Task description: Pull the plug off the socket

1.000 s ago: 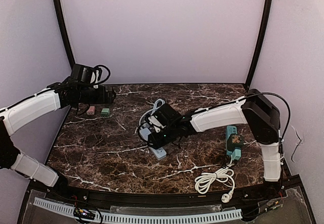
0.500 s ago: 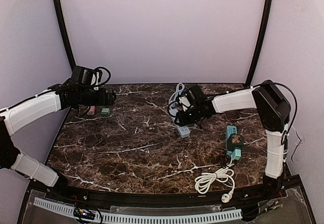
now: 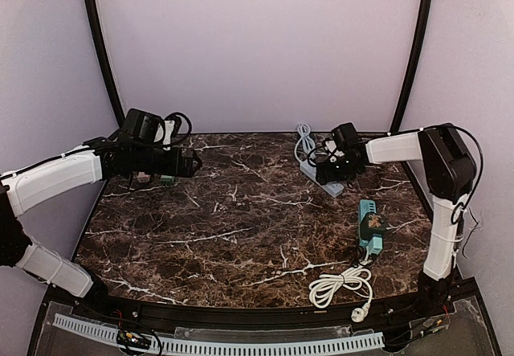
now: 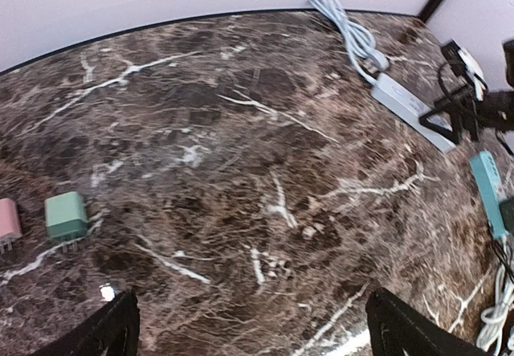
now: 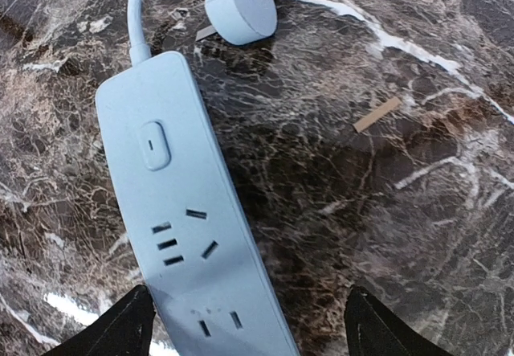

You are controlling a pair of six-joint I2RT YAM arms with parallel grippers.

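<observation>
A teal power strip (image 3: 369, 215) lies at the right of the table with a dark plug (image 3: 374, 226) seated in it; its white cable (image 3: 341, 284) coils toward the front. Both also show at the right edge of the left wrist view: strip (image 4: 487, 181), plug (image 4: 507, 211). My right gripper (image 3: 325, 165) is open at the back right, low over a pale blue-grey power strip (image 5: 193, 243) with empty sockets, which lies between its fingers (image 5: 241, 336). My left gripper (image 3: 193, 163) is open and empty above the left of the table (image 4: 253, 336).
The blue-grey strip's cable (image 3: 303, 141) and round plug (image 5: 241, 4) lie at the back edge. A green adapter (image 4: 66, 215) and a pink one (image 4: 8, 221) sit at the back left. Black frame posts stand at both back corners.
My right arm swung from the table's middle to the back right, taking the blue-grey strip along; the strip now lies on the table. My left gripper shifted a little to the right.
</observation>
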